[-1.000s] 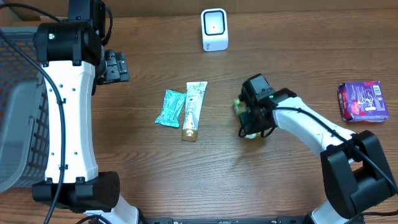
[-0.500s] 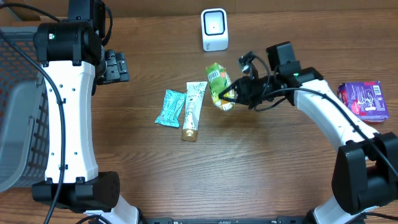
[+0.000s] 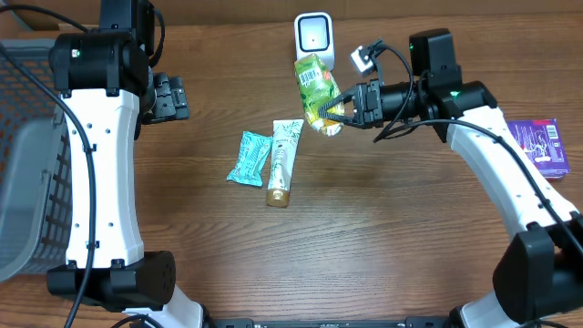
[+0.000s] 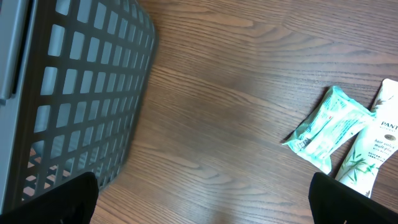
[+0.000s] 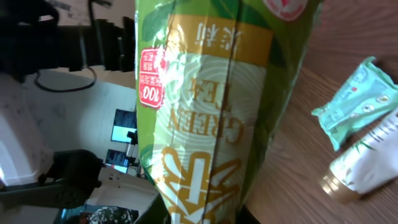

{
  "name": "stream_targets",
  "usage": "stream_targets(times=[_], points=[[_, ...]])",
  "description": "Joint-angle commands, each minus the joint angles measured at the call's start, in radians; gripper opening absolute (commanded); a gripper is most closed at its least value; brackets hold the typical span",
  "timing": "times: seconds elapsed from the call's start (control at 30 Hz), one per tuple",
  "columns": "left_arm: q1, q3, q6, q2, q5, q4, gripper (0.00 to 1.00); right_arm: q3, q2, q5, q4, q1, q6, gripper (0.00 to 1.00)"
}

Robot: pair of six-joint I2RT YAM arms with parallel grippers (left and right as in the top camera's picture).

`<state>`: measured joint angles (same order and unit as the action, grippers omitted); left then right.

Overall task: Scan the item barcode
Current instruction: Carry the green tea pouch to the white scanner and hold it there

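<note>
R tool (image 3: 339, 107) clamps green tea pouch (image 3: 315, 82) just in front of scanner (image 3: 313, 35), prob. to present barcode. L tool (image 3: 173, 97) wide, idle, well left of scanner.

In the right wrist view the green packet (image 5: 211, 112) ran off the frame at 12 and 6 o'clock and hid the right fingers (image 3: 346, 98) holding it. From overhead its printed label was too small to read. The basket (image 3: 27, 182) was cut off at 9 o'clock and the purple box (image 3: 547, 146) partly hidden by the right arm. The left wrist view showed only dark tips of the left fingers (image 4: 62, 199), and the tube (image 4: 373, 155) was cut off at 3 o'clock.
</note>
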<state>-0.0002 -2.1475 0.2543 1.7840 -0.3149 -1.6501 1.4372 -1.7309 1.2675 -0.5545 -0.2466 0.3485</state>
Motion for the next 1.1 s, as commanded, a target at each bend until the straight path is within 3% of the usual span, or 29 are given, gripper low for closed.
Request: stream_targets(times=[0.0, 0.13, 0.27, 0.33, 0.47, 0.63, 0.9, 1.07], points=[[0.000, -0.015, -0.011, -0.015, -0.006, 0.002, 0.99, 0.048, 0.064, 0.051, 0.015, 0.001, 0.000, 0.04], [0.000, -0.015, -0.011, -0.015, -0.006, 0.002, 0.99, 0.048, 0.064, -0.200, -0.042, 0.000, 0.004, 0.04], [0.000, -0.015, -0.011, -0.015, -0.006, 0.002, 1.00, 0.048, 0.056, -0.895, -0.183, -0.053, 0.019, 0.04], [0.000, -0.015, -0.011, -0.015, -0.006, 0.002, 1.00, 0.048, 0.044, -1.149, -0.191, -0.100, 0.014, 0.04], [0.000, -0.015, -0.011, -0.015, -0.006, 0.002, 0.99, 0.051, 0.035, -1.486, -0.115, -0.185, -0.063, 0.04], [0.000, -0.015, -0.011, -0.015, -0.006, 0.002, 1.00, 0.051, 0.026, -1.854, 0.080, -0.275, -0.300, 0.04], [0.000, -0.015, -0.011, -0.015, -0.006, 0.002, 0.99, 0.051, -0.111, -1.972, 0.488, -0.297, -0.745, 0.04], [0.000, -0.015, -0.011, -0.015, -0.006, 0.002, 0.99, 0.051, -0.263, -1.977, 0.837, -0.295, -1.147, 0.04]])
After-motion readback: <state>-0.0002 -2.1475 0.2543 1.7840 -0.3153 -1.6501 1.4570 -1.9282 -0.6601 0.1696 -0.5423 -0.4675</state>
